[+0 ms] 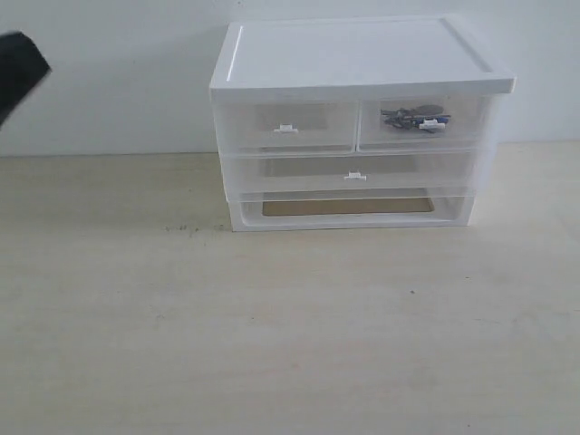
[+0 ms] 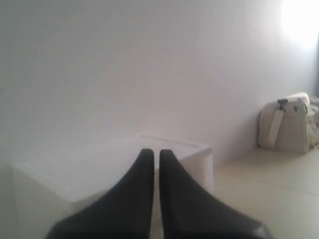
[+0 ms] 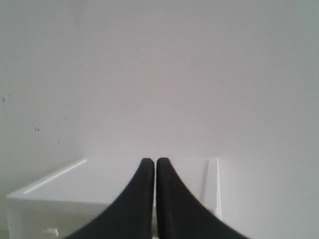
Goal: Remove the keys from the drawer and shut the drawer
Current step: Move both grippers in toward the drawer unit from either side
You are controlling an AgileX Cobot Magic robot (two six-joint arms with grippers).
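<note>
The keys (image 1: 414, 117), dull grey with a blue tag, lie inside the shut right-hand small drawer (image 1: 423, 124) of the white unit (image 1: 353, 56); they show through its translucent front. My left gripper (image 2: 154, 152) is shut and empty, held away from the unit and looking at its top from the side. A black part of the left arm (image 1: 18, 71) shows at the far left of the exterior view. My right gripper (image 3: 155, 161) is shut and empty too, facing the unit's lid from above its front; it is out of the exterior view.
The unit also has a left-hand small drawer (image 1: 285, 126), a full-width drawer (image 1: 353, 171) and an open bottom slot (image 1: 349, 207). It stands at the back of a pale wooden table (image 1: 272, 326) against a white wall. A beige bag (image 2: 286, 124) sits far off.
</note>
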